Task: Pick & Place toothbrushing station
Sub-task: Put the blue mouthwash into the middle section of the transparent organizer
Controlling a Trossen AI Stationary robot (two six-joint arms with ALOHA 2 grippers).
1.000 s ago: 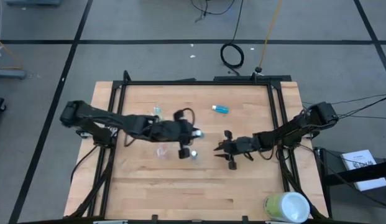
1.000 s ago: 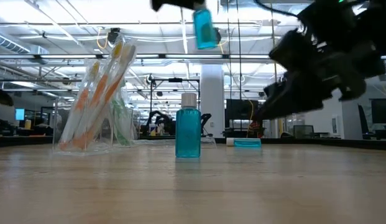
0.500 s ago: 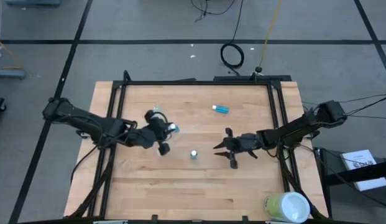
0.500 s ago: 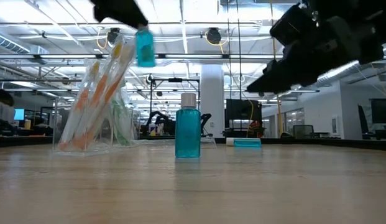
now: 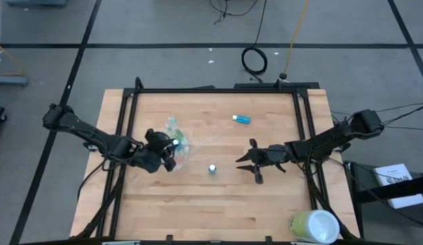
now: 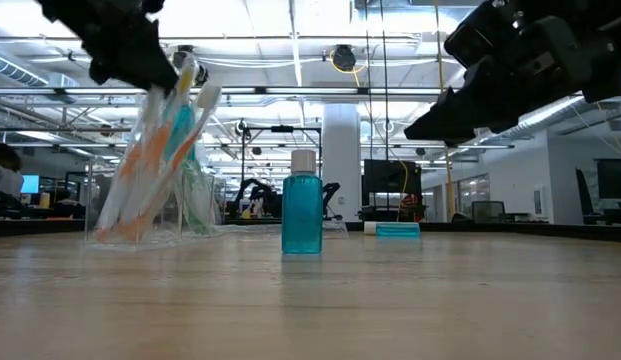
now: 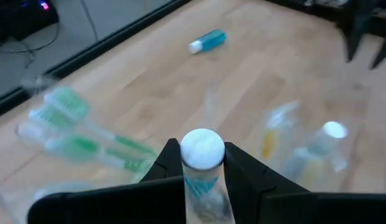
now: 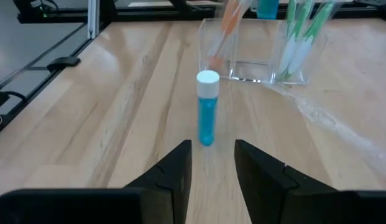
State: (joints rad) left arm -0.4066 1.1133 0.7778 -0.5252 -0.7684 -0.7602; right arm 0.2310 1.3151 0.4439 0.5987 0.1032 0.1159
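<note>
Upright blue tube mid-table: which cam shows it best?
Low view: the upright blue tube stands side-on, unblocked, white cap and blue body clear. Right wrist view shows it whole beyond the right tool. High view shows its cap and part of its body. Left wrist blurs it.

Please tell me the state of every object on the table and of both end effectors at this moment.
Left end effector: shut on a blue tube, above the clear holder.
Held blue tube: gripped, white cap showing.
Right end effector: open, holding nothing.
Standing blue tube: upright on the table, capped.
Lying blue tube: on its side.
Clear holder: standing.
Toothbrushes: leaning inside it.
Large green-and-white cup: at the table's corner.
</note>
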